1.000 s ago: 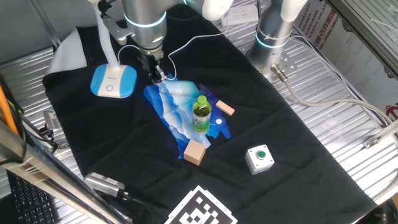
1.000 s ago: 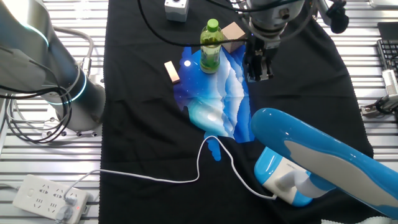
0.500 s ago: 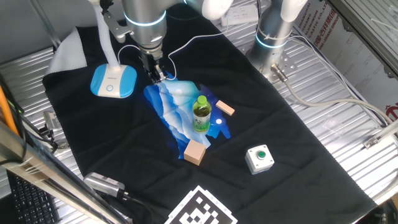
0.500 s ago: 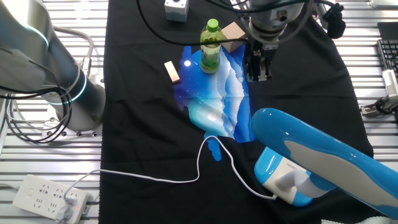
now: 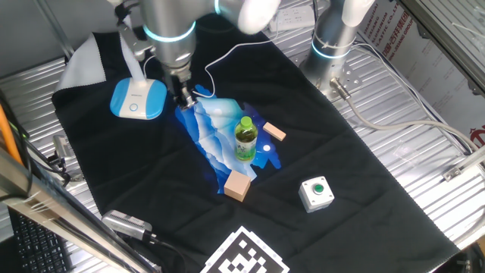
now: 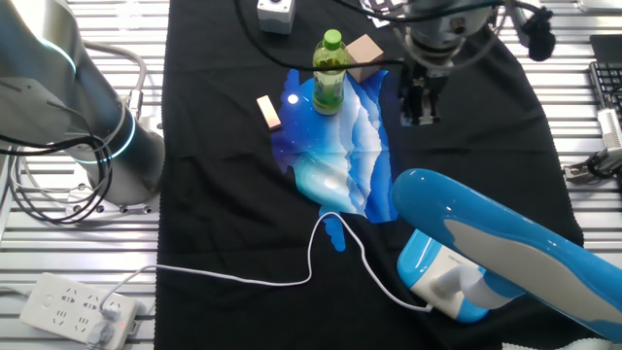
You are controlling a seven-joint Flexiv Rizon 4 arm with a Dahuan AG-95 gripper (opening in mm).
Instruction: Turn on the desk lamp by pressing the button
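Observation:
The desk lamp has a light-blue rounded base (image 5: 138, 99) with a white top panel, at the back left of the black cloth. Its white neck (image 5: 127, 42) rises behind the base. In the other fixed view the lamp's base (image 6: 439, 278) sits at the bottom right, with the big blue-and-white head (image 6: 505, 243) in front of it. My gripper (image 5: 184, 97) points down just right of the base, above the cloth, and is not touching the lamp. It also shows in the other fixed view (image 6: 420, 109). No gap or contact between its fingertips shows in either view.
A blue patterned cloth (image 5: 216, 133) lies mid-table with a green bottle (image 5: 245, 138) on it. Two wooden blocks (image 5: 237, 186) (image 5: 274, 133) lie beside it. A small white box with a green button (image 5: 316, 192) sits front right. The lamp's white cable (image 6: 292, 277) runs to a power strip (image 6: 78, 311).
My gripper has moved sideways toward the lamp base, off the edge of the blue patterned cloth. Nothing else has moved.

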